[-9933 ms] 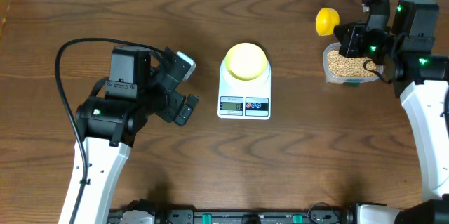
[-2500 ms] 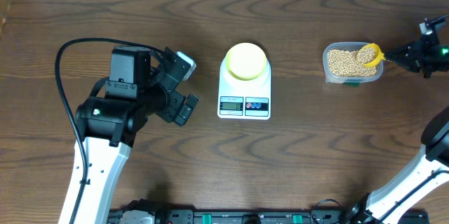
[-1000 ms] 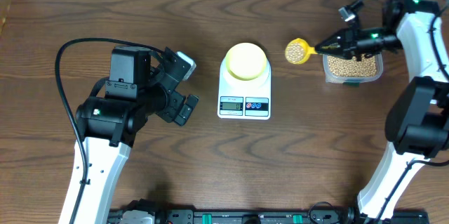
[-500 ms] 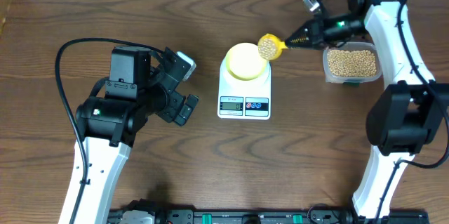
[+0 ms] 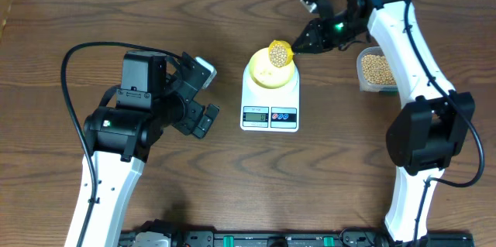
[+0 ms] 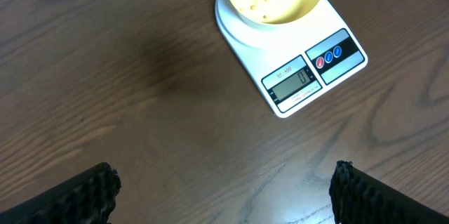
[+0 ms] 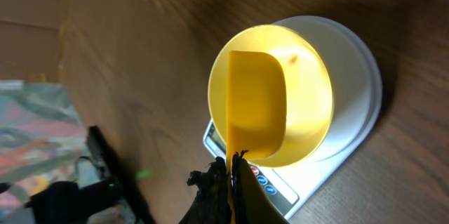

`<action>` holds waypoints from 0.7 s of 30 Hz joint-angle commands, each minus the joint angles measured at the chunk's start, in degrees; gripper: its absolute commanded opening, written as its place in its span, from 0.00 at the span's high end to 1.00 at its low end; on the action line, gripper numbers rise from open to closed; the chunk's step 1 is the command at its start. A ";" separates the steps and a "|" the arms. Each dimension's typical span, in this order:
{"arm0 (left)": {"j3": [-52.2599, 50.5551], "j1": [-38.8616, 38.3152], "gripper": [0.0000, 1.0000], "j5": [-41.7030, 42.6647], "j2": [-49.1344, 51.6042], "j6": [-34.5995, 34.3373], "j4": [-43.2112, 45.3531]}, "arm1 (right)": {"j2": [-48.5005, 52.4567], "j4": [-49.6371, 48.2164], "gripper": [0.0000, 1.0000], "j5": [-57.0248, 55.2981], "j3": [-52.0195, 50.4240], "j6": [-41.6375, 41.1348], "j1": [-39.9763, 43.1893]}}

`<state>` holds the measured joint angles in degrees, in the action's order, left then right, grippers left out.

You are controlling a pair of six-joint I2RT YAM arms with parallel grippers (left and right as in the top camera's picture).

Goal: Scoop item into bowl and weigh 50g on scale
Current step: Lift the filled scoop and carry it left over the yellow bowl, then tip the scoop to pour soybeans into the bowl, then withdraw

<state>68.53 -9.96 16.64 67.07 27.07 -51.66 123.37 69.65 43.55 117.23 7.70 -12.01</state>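
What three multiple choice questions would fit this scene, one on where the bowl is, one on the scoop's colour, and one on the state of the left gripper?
1. Where does the bowl stand?
A. on the scale
B. beside the scale
C. under the scale

2. What colour is the scoop?
A. blue
B. yellow
C. red

3. How is the left gripper?
A. shut on the scoop
B. shut on the bowl
C. open, holding nothing

Key:
1 A, the bowl sits on the scale's top.
2 B, the scoop shows yellow above the bowl.
3 C, its jaws stand wide apart with nothing between them.
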 commanded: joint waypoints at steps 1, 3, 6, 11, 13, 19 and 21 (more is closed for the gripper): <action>-0.07 0.24 0.02 0.87 0.28 0.76 -0.17 | 0.72 -1.90 0.99 -2.54 1.18 -0.15 -1.70; -0.07 0.24 0.03 0.87 0.28 0.76 -0.17 | 0.72 -2.71 0.99 -4.96 1.18 -0.15 -2.36; -0.07 0.24 0.02 0.87 0.28 0.76 -0.20 | 0.72 -2.89 0.99 -8.26 1.18 0.61 -3.21; -0.07 0.24 0.02 0.87 0.28 0.76 -0.17 | 0.72 -3.96 0.99 -12.13 1.27 5.29 -4.92; -0.07 0.24 0.02 0.87 0.28 0.76 -0.17 | 0.70 -4.17 0.99 -14.27 1.42 6.45 -5.44; -0.07 0.24 0.02 0.87 0.28 0.76 -0.17 | 0.70 -4.24 0.99 -23.80 3.96 11.54 -9.07; -0.07 0.24 0.02 0.87 0.28 0.76 -0.17 | 0.70 -4.17 0.99 -25.94 5.07 11.69 -10.01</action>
<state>68.53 -9.96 16.64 67.07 27.07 -51.68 123.37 65.49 22.81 119.44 16.78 -20.16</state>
